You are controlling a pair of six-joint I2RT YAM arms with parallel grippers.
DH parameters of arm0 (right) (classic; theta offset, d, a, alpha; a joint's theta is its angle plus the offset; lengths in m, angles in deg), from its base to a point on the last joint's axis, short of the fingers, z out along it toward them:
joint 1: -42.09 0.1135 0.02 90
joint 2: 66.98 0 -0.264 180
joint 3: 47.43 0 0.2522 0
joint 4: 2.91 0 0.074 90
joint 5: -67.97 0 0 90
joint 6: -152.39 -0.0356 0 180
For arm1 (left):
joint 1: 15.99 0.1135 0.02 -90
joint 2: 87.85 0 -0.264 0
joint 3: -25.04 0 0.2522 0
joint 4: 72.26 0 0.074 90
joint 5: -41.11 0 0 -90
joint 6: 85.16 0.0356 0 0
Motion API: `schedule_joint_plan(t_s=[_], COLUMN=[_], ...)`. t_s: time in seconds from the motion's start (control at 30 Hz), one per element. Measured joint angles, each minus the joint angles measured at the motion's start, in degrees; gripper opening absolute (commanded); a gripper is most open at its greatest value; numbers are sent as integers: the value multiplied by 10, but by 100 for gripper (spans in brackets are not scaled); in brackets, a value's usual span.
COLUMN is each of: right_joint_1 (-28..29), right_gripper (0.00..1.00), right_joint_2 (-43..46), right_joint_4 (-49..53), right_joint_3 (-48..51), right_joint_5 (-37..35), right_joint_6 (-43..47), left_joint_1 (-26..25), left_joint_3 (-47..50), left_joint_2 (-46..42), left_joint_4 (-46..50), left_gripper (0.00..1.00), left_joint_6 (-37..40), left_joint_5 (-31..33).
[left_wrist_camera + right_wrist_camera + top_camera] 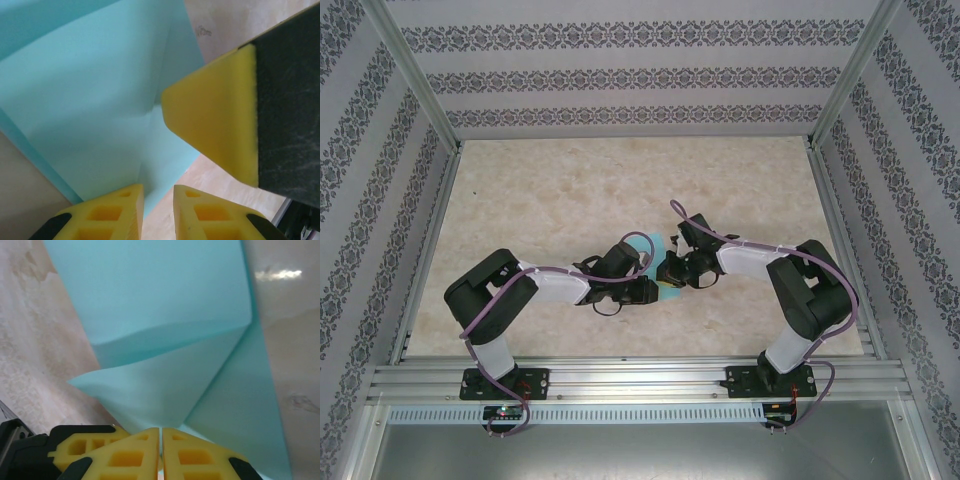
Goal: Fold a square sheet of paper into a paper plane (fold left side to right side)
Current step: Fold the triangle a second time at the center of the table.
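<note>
Both the right pincer [161,432], clamped on a raised fold, and the left pincer [158,192], slightly apart at an edge, work the thin turquoise square sheet of paper [165,300] midway across the pale marbled surface [570,180]; I'd carry the flap over slowly, matching edges before creasing.

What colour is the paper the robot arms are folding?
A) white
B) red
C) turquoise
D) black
C, because the paper looks turquoise in both wrist views and between the two arms from above.
</note>
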Motion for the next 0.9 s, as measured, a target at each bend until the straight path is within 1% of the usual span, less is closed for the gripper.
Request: schedule_joint_plan(t_s=[0.33, 0.5, 0.77, 0.9], right_joint_1=[7, 5, -34, -53], right_gripper=[11, 11, 11, 11], right_joint_2=[-34, -41, -52, -65], right_joint_4=[-10, 6, 34, 52], right_joint_3=[-8, -31, -55, -73], right_joint_5=[4, -20, -44, -44], right_joint_6=[-13, -5, 22, 43], left_joint_1=[0, 0, 0, 0], left_joint_3=[0, 3, 18, 25], left_joint_2=[0, 1, -2, -3], left_joint_4=[0, -4, -30, -42], left_gripper=[23, 23, 23, 23], left_joint_6=[0, 0, -1, -4], left_joint_5=[1, 2, 2, 2])
